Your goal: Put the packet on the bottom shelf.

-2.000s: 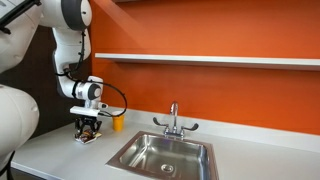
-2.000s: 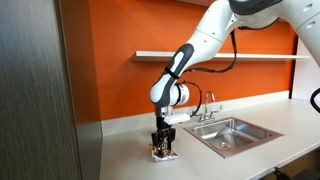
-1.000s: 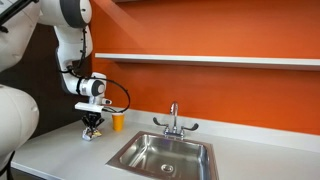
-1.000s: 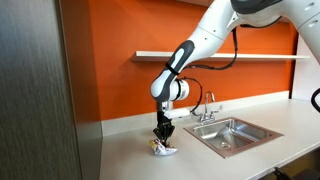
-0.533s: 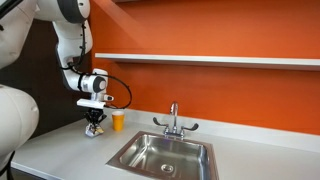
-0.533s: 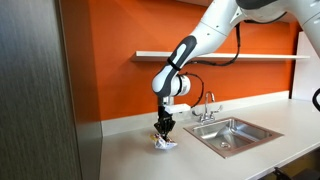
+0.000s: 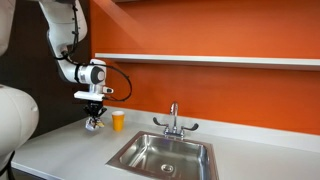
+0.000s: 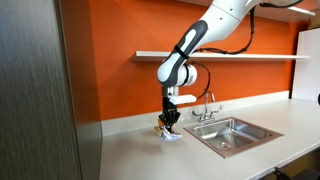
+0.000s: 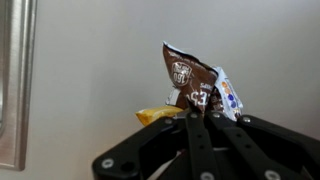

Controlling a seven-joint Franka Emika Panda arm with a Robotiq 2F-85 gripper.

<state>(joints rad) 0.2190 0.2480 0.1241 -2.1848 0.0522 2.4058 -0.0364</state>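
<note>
My gripper [image 7: 94, 117] [image 8: 171, 120] [image 9: 197, 118] is shut on the packet [image 9: 192, 80], a dark brown wrapper with white print and a bit of orange-yellow beside it. In both exterior views the packet [image 7: 94, 125] [image 8: 166, 131] hangs below the fingers, lifted a little off the grey counter [image 7: 70, 150]. The bottom shelf [image 7: 200, 60] [image 8: 230, 56] is a long white board on the orange wall, well above the gripper. In the wrist view the black fingers [image 9: 190, 135] pinch the packet's lower edge.
An orange-yellow cup [image 7: 118, 121] stands on the counter just beside the gripper. A steel sink [image 7: 165, 155] [image 8: 232, 134] with a faucet [image 7: 174, 120] is set in the counter. A dark cabinet [image 8: 40, 90] rises at the counter's end.
The gripper has risen with the packet in it, lifting it off the counter, and drifted slightly towards the cup and sink.
</note>
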